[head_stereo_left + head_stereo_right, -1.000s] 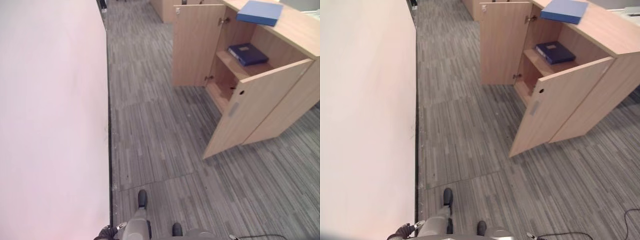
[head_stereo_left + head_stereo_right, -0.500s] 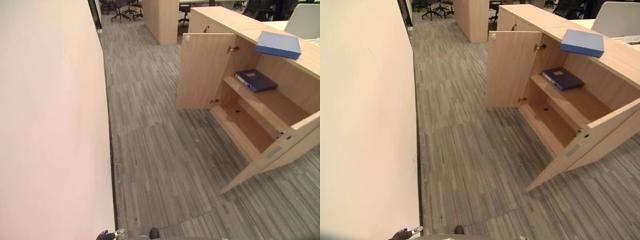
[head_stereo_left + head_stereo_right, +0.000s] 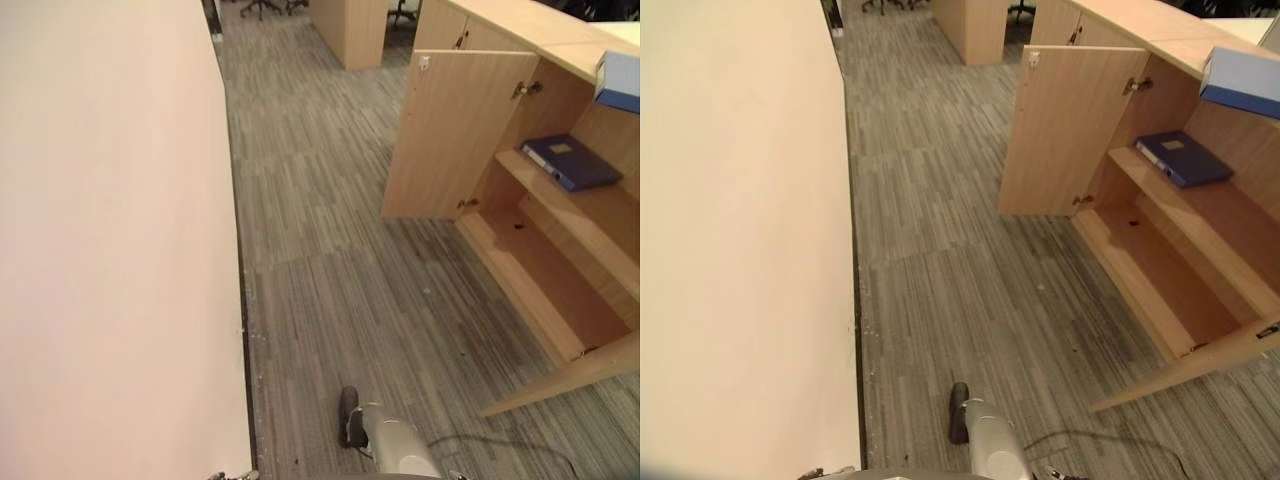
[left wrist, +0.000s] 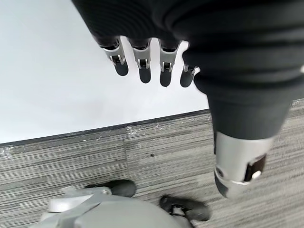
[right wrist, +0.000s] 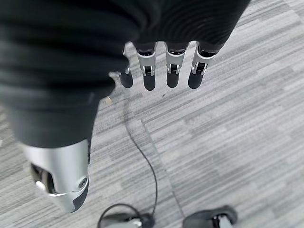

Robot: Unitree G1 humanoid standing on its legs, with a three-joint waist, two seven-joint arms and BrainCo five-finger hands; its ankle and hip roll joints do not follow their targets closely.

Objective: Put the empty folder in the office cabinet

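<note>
Office cabinet [image 3: 1160,250] standing with both doors swung open, far door [image 3: 1065,130] upright beside the opening, near door [image 3: 1200,365] jutting out over the grey carpet floor [image 3: 960,260]. Dark blue binder [image 3: 1183,158] lying flat on the cabinet's upper shelf [image 3: 1200,225], toward the far end; lower shelf [image 3: 1165,275] under it sitting bare. Lighter blue folder [image 3: 1243,82] resting on the cabinet's top [image 3: 1140,20], above the shelf with the binder, its edge overhanging the opening. White wall [image 3: 740,240] running along the side of the floor opposite the cabinet. Left hand [image 4: 142,61] hanging over carpet next to the wall's base, fingers straight and spread, holding nothing. Right hand [image 5: 166,66] hanging over bare carpet, fingers straight and relaxed, thumb [image 5: 59,178] apart, also holding nothing. Both hands well apart from the cabinet and the folder
</note>
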